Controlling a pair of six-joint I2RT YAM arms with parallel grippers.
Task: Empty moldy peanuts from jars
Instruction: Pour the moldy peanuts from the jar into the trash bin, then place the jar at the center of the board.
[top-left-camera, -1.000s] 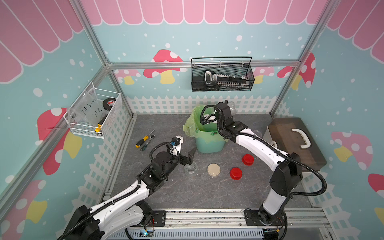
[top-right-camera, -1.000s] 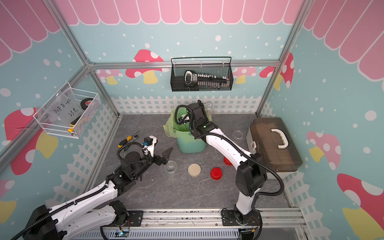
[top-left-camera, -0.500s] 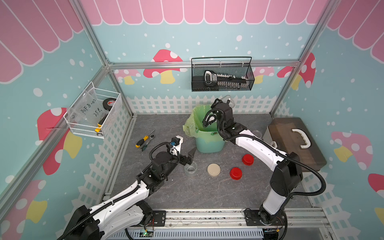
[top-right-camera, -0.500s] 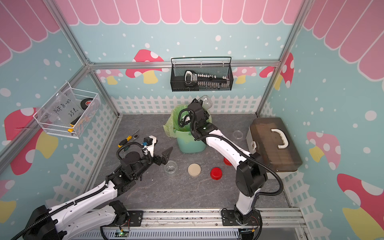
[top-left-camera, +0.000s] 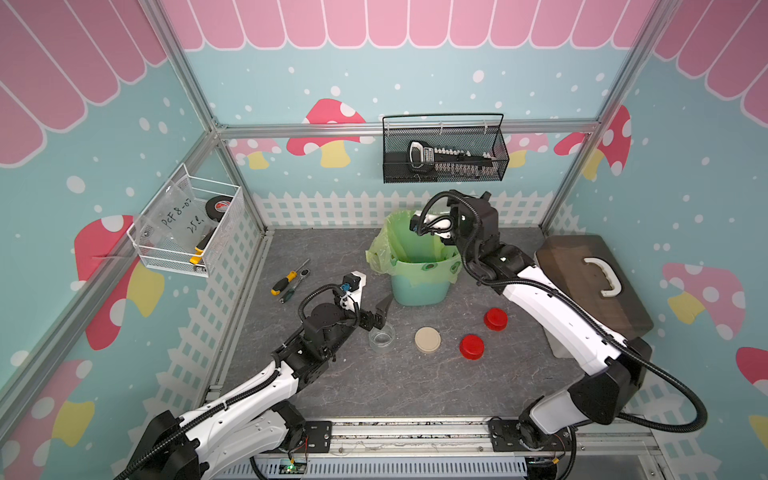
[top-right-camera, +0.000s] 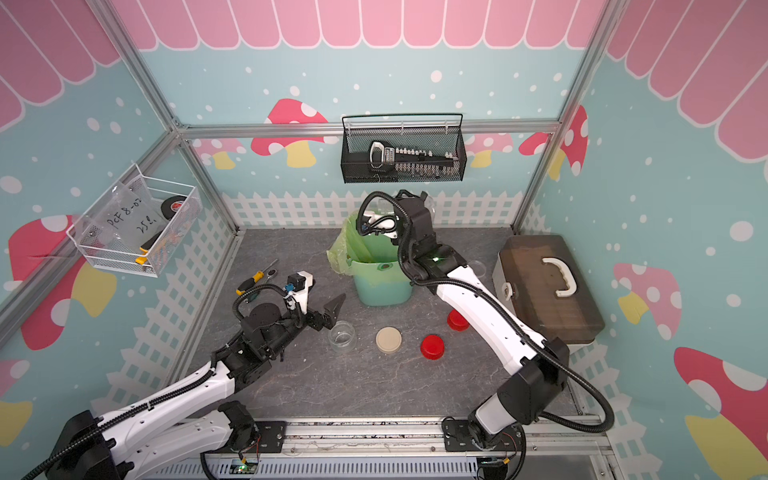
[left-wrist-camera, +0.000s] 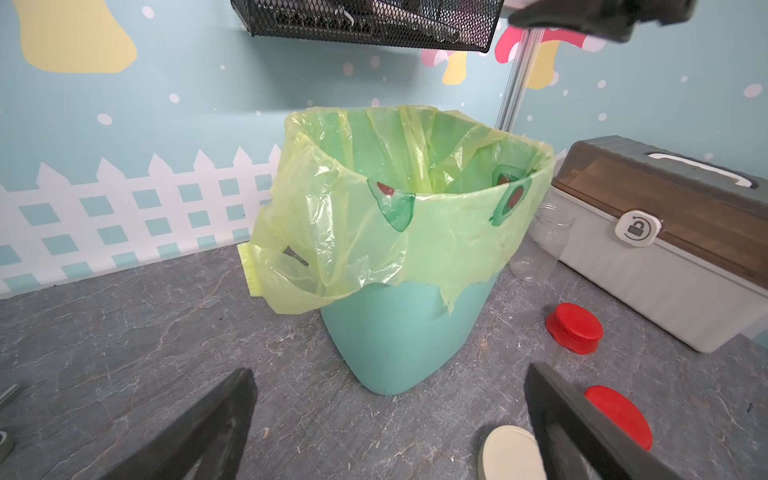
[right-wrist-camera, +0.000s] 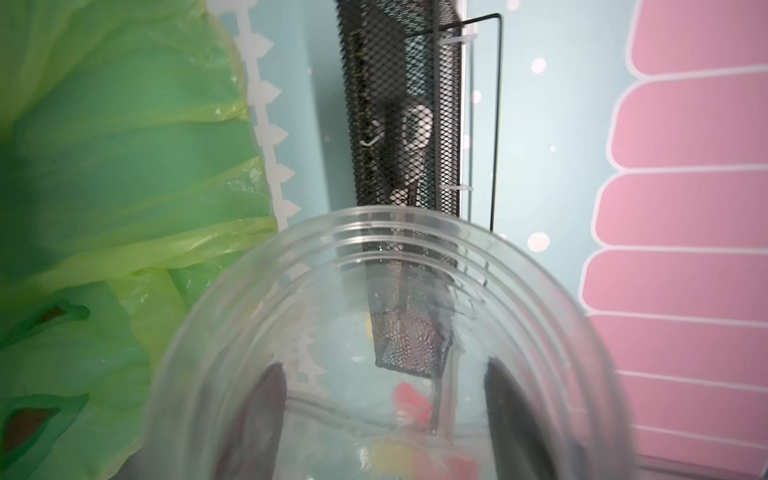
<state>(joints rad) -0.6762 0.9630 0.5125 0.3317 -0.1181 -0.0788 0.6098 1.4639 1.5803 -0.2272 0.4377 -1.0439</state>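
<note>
One open jar (top-left-camera: 382, 337) beside wide-spread left hand (top-left-camera: 378, 316), right hand (right-wrist-camera: 386, 415) holding clear jar (right-wrist-camera: 540, 311) by bin (top-left-camera: 419, 289), bag (top-left-camera: 176, 218) marked "PcF 8-0".

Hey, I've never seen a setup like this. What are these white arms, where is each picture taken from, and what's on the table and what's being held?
These are two robot arms, a left arm and a right arm, bolted at the front of a grey table. Two pictures look down from overhead, side by side. The other two come from a camera on each wrist. On the table are a bin lined with a green bag, an open empty jar, a beige lid, two red lids, a screwdriver and a handled box. The right arm's fingers grip a clear jar raised near the bin, and it looks empty. The left arm's fingers are spread open, holding nothing.
</note>
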